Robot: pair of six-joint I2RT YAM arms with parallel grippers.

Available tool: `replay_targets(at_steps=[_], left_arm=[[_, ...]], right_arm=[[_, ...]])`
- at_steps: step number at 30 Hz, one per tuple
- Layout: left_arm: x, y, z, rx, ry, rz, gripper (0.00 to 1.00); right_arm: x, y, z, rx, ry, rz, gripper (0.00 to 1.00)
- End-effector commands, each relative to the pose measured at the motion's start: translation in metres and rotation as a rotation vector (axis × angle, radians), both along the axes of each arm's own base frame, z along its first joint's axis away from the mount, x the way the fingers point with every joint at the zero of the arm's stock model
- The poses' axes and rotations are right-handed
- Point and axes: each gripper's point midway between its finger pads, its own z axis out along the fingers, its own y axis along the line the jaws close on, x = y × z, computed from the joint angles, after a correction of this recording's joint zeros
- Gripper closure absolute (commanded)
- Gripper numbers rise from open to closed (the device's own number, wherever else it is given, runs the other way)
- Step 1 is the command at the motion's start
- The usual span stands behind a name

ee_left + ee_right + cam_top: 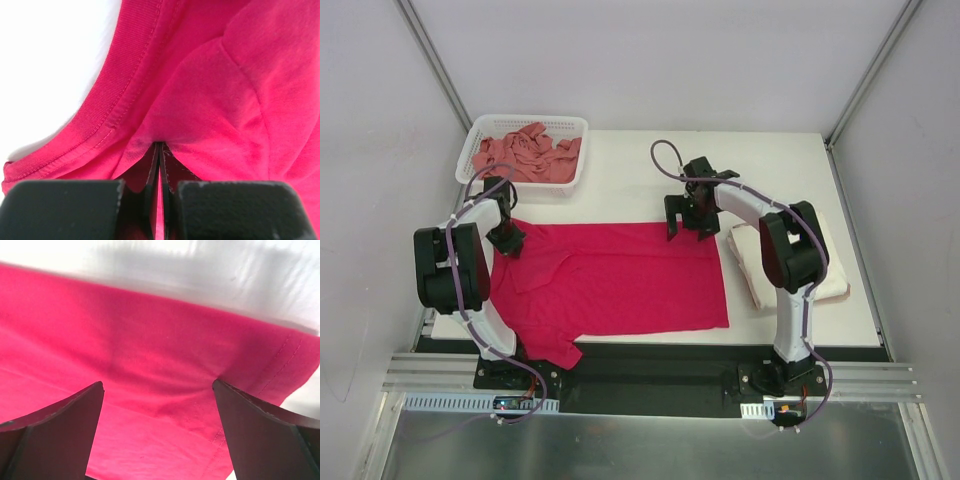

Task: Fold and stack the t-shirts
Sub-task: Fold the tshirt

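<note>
Bare table (780, 170) runs open along the top centre and upper right, room to pass there. The basket (530, 119) blocks the upper left, a folded cream shirt (745, 262) fills the right side, and the magenta shirt (620, 275) covers the middle.

Three t-shirts are counted in all. One red t-shirt (620, 275) is seen spread on the counter (770, 170). One cream-white t-shirt (835, 280) is seen folded. One pink t-shirt (525, 155) is seen in the white basket (530, 119). Only one basket is counted, and one counter. Two robot arms are counted, a left arm (445, 265) and a right arm (790, 250).
</note>
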Motion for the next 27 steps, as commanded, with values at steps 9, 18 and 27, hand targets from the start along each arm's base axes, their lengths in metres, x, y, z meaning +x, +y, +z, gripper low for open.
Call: replay_targets(at_steps=[9, 18, 27], left_arm=[[0.047, -0.028, -0.003, -0.084, -0.045, -0.08, 1.0], [0.075, -0.03, -0.001, -0.097, -0.074, -0.094, 1.0], [0.094, -0.032, 0.002, -0.086, -0.098, -0.103, 0.95]], right_arm=[[0.028, -0.05, -0.022, -0.107, 0.047, -0.123, 0.03], [0.055, -0.052, -0.018, -0.078, 0.02, -0.146, 0.03], [0.06, -0.059, -0.015, -0.095, 0.001, -0.176, 0.03]])
